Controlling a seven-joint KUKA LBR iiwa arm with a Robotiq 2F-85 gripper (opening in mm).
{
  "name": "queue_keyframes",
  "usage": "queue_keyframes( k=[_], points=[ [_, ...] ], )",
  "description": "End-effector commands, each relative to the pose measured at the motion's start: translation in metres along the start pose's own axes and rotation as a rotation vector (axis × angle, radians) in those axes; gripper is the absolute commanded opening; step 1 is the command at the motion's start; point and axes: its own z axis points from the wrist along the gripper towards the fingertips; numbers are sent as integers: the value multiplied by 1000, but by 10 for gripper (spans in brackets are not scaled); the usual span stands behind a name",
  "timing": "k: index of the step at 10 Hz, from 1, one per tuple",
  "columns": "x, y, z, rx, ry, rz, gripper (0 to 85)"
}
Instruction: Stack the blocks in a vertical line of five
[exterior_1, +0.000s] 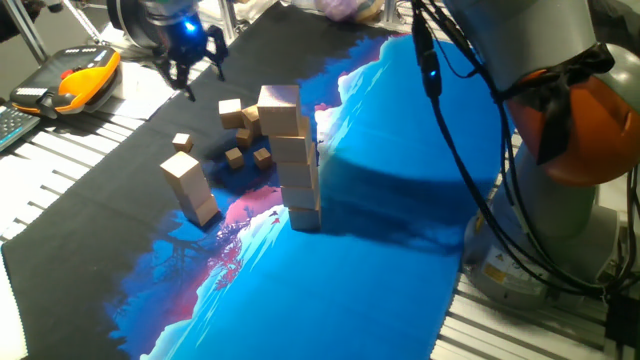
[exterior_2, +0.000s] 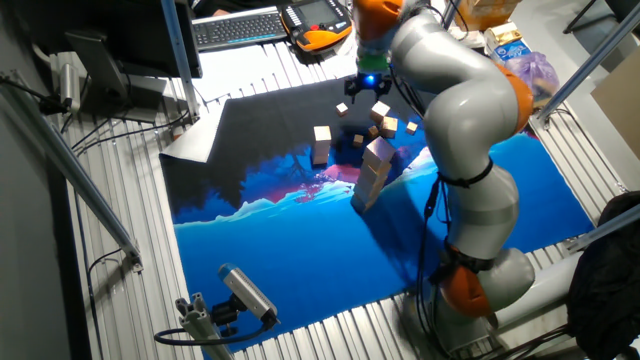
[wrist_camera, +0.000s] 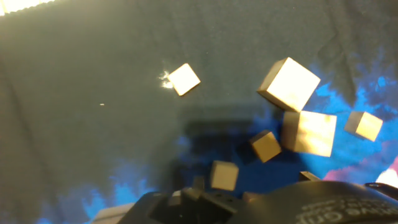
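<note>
Five-block stack (exterior_1: 296, 160) up; end effector (exterior_1: 191, 62) open.

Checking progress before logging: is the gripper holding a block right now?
No: in one fixed view the gripper hangs empty above the mat, apart from the tall stack.

Loose blocks (exterior_1: 236, 135) beside stacked column (exterior_1: 292, 160)

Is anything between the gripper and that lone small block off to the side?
Nothing visible. The gripper hangs in open air above the mat, and the lone small block sits apart from the other blocks.
</note>
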Motion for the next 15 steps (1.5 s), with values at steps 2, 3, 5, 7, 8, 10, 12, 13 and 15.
queue_keyframes(
  k=[2,3,5,7,8,10,12,13,15],
  points=[
    [-7,-36,18,-11,-10,-8,680],
    [-7,-47,26,-7,-16,-10,680],
    [-5,-65,39,-12,-39,-13,680],
    [-5,-70,45,-1,-50,7,680],
    [-6,-69,49,-2,-56,12,680],
    [-9,-65,52,-2,-55,15,680],
    [-9,-65,52,29,-28,50,680],
    [-9,-65,52,57,-13,99,680],
    [-9,-65,52,125,-9,133,680]
  ],
)
